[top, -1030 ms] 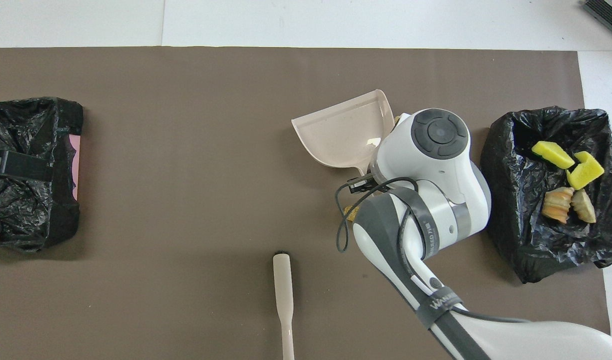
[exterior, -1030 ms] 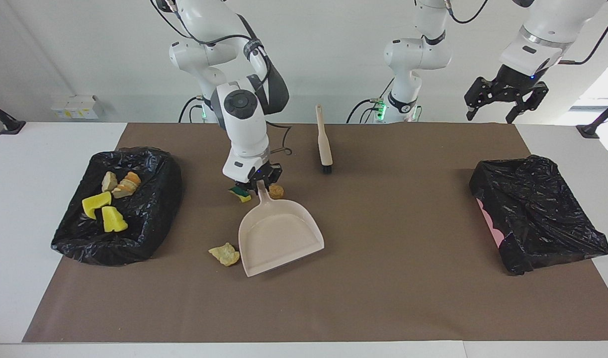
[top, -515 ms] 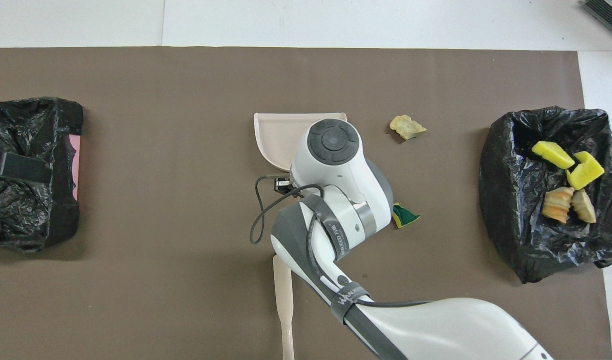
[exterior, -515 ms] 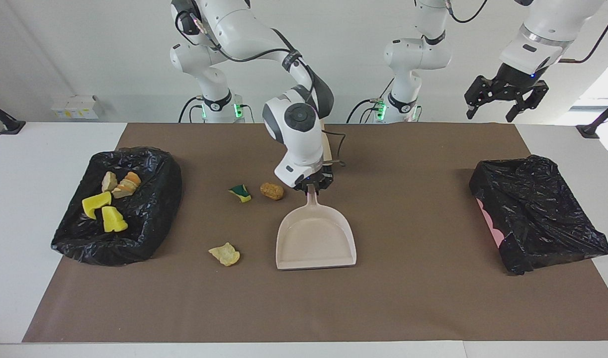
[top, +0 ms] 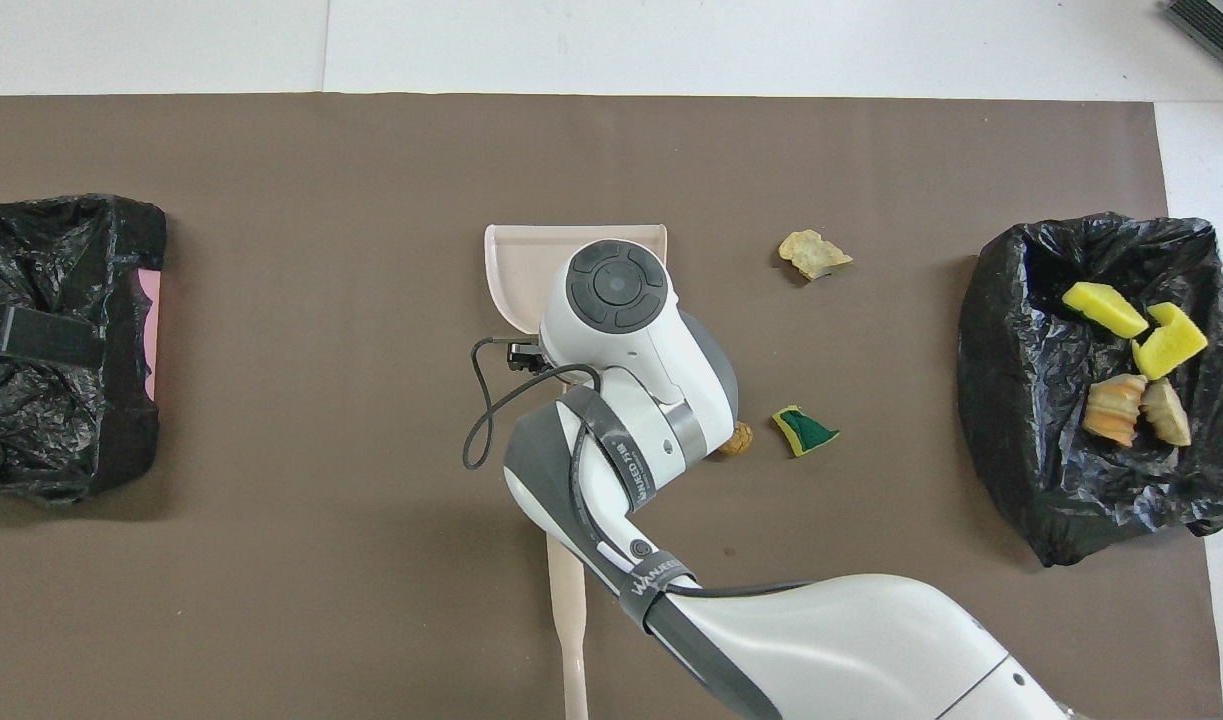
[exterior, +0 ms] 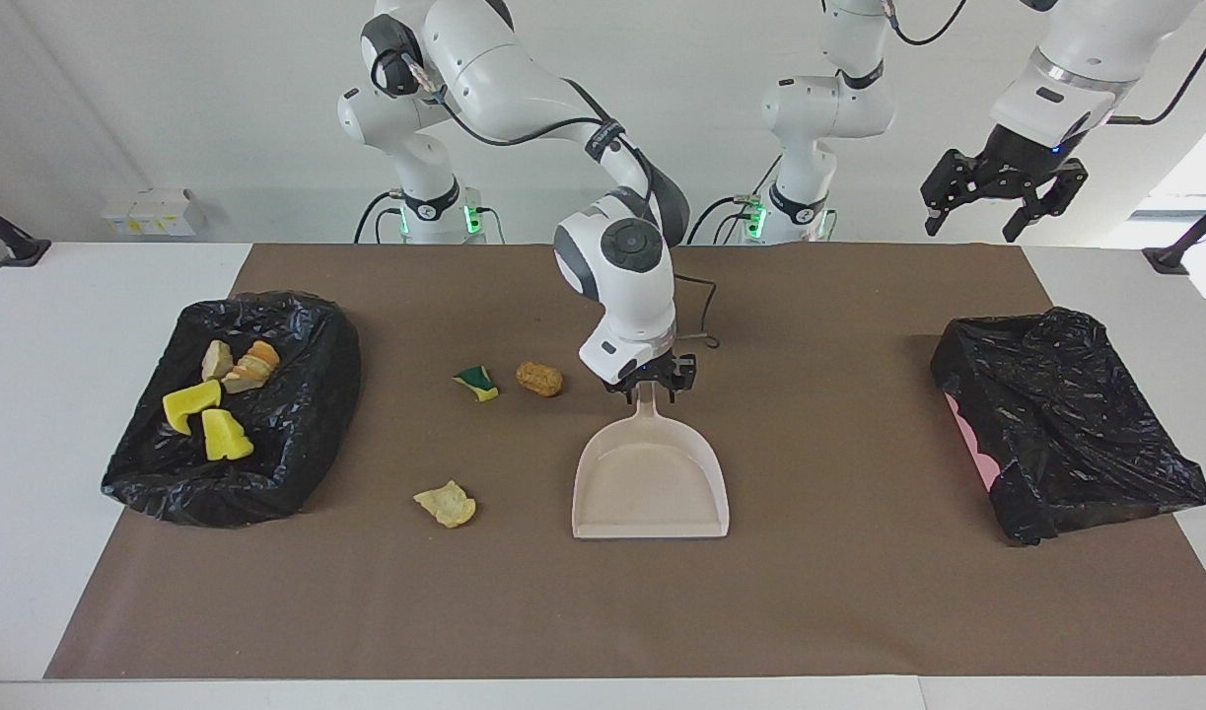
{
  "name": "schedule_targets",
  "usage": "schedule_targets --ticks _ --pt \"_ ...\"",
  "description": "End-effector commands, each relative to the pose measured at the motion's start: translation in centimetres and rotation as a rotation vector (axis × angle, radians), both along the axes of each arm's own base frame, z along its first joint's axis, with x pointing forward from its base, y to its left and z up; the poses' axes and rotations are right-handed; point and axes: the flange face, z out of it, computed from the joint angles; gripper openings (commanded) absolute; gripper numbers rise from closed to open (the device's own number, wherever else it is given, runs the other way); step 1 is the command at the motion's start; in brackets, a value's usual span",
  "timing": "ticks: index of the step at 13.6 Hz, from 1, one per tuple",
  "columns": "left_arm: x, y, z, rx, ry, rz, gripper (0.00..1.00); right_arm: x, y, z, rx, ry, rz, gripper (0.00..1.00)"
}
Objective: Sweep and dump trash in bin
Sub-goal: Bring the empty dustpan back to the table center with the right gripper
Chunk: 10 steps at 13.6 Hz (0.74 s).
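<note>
The beige dustpan [exterior: 650, 483] [top: 531, 262] lies flat in the middle of the brown mat, its mouth turned away from the robots. My right gripper [exterior: 648, 388] is at the top of its handle. Three pieces of trash lie loose on the mat toward the right arm's end: a green-and-yellow sponge bit [exterior: 476, 383] [top: 804, 429], a brown lump [exterior: 539, 379] [top: 738, 438] and a pale tan scrap [exterior: 446, 504] [top: 814, 253]. The black-lined bin [exterior: 317, 335] [top: 1001, 330] holds yellow sponge chunks [exterior: 206, 419] and bread-like lumps [exterior: 240, 365]. My left gripper [exterior: 1005, 202] waits open, high in the air.
A second black-lined bin [exterior: 1066, 424] [top: 61, 420] sits at the left arm's end of the mat. The beige brush [top: 568, 620] lies nearer the robots than the dustpan; the right arm hides most of it.
The right arm has carried the dustpan from beside the loose scraps to the middle of the mat and squared it. The sponge bit and brown lump are uncovered. The left arm stayed put.
</note>
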Motion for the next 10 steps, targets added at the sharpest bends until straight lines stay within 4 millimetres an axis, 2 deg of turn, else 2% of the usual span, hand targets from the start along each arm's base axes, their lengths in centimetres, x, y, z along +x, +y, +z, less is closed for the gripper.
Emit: schedule_targets --ticks 1,3,4,5,9,10 --pt "-0.5 -0.8 -0.3 -0.003 0.002 -0.015 1.0 -2.1 -0.6 2.5 -0.015 0.019 0.005 1.0" --pt "0.2 -1.5 -0.9 -0.008 -0.021 -0.023 1.0 -5.6 0.0 3.9 -0.02 0.031 0.017 1.0" --pt "0.5 -2.8 -1.5 -0.008 -0.027 -0.044 1.0 -6.9 -0.5 4.2 -0.028 0.039 0.021 1.0" --pt "0.7 -3.9 -2.3 -0.008 -0.03 -0.059 1.0 -8.9 -0.1 4.4 -0.035 0.045 0.041 1.0" --pt "1.8 -9.9 -6.6 -0.015 -0.042 -0.069 1.0 -16.3 0.6 3.3 -0.08 0.089 0.069 1.0" --pt "1.9 -12.3 -7.6 -0.022 -0.046 -0.062 1.0 -18.4 0.9 3.2 -0.092 0.099 0.067 1.0"
